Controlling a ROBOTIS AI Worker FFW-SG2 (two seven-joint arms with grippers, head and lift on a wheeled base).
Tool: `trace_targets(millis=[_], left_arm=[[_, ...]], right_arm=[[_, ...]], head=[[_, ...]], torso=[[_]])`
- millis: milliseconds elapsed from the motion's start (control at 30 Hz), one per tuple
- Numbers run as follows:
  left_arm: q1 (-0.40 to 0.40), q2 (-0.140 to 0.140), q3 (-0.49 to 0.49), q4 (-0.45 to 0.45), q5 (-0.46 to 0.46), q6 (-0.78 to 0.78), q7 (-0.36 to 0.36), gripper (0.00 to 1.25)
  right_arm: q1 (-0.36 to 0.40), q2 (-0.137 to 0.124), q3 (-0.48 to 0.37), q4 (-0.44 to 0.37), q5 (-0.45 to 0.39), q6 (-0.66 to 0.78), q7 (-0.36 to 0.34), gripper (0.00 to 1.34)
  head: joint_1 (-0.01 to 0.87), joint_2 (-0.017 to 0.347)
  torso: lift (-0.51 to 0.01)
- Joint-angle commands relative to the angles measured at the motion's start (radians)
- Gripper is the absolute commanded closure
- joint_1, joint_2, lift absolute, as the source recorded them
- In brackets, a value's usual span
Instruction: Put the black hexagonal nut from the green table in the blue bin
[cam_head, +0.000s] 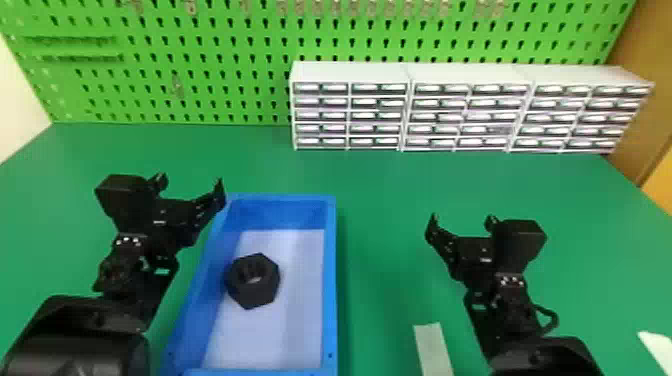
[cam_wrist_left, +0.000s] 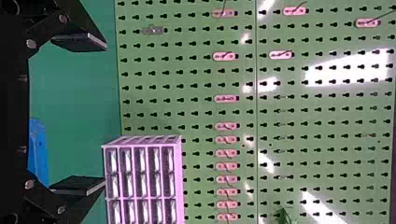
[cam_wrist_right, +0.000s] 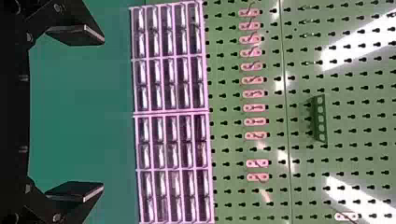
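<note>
Over the green table (cam_head: 385, 190), my left gripper (cam_head: 190, 182) and right gripper (cam_head: 463, 220) each have two fingers wide apart, holding nothing; the black hexagonal nut (cam_head: 262, 291) lies inside the blue bin (cam_head: 330, 300).

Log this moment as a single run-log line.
black hexagonal nut: inside blue bin; bin: on green table; left gripper: open, empty; right gripper: open, empty; placement: done
</note>
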Motion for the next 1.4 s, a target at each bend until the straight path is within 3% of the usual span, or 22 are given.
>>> trace_targets(millis=[0,1367], left_arm=[[0.002,0.0,0.001,0.0,0.0,0.0,0.0,0.25],[0.003,0.0,0.004,0.0,0.008,0.001,0.0,0.25]], right_arm=[[-0.002,0.0,0.0,0.0,0.002,0.001,0.0,0.19],[-0.005,-0.003,0.006,-0.002,0.003,0.008,0.0,0.19]], head=[[0.686,0.052],[0.686,0.052]], torso=[[-0.097],[-0.097]])
